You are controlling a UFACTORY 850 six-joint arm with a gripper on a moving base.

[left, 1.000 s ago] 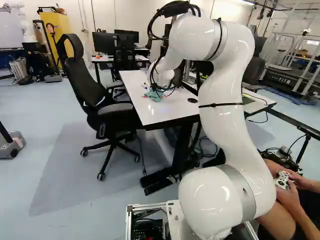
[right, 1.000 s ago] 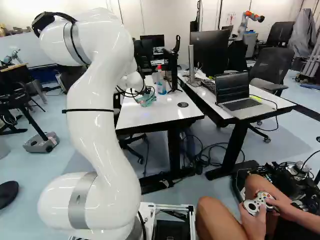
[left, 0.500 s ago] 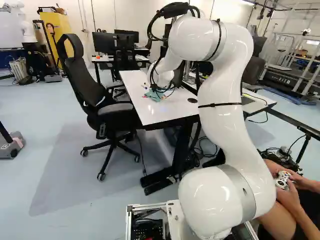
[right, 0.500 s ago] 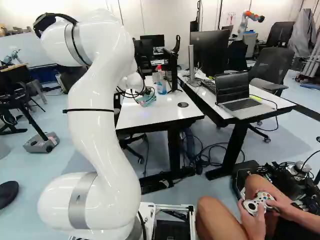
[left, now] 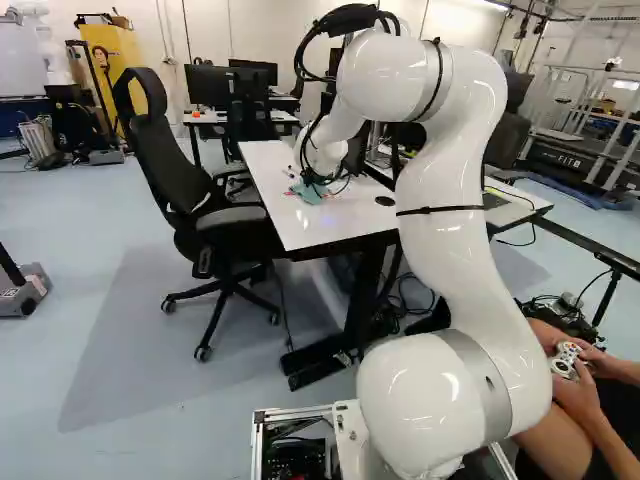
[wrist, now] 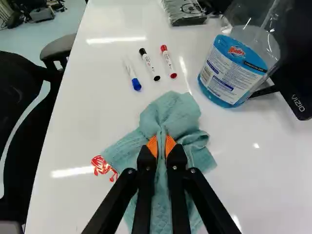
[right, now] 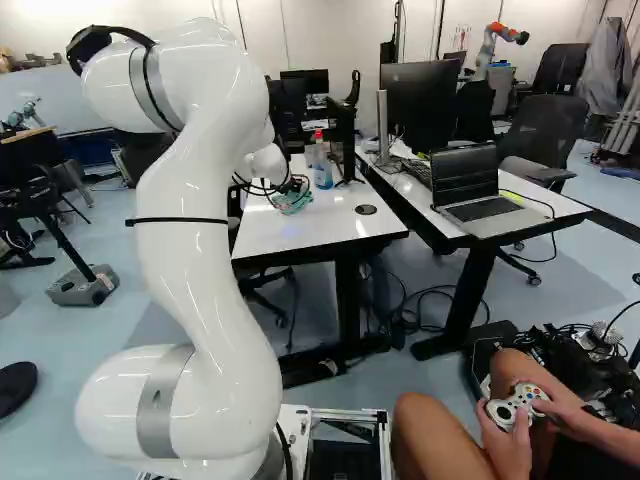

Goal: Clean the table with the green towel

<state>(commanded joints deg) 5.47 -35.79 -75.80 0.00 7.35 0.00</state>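
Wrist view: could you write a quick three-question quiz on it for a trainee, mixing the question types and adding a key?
1. Multiple choice. What is the tool shut on?
A) The office chair
B) A fold of the green towel
C) A game controller

2. True or false. The bottle of blue liquid stands upright on the table.

3. Fill in the blank. Of the markers lying on the table, the one nearest the bottle has a ____ cap.

Key: 1. B; 2. true; 3. red
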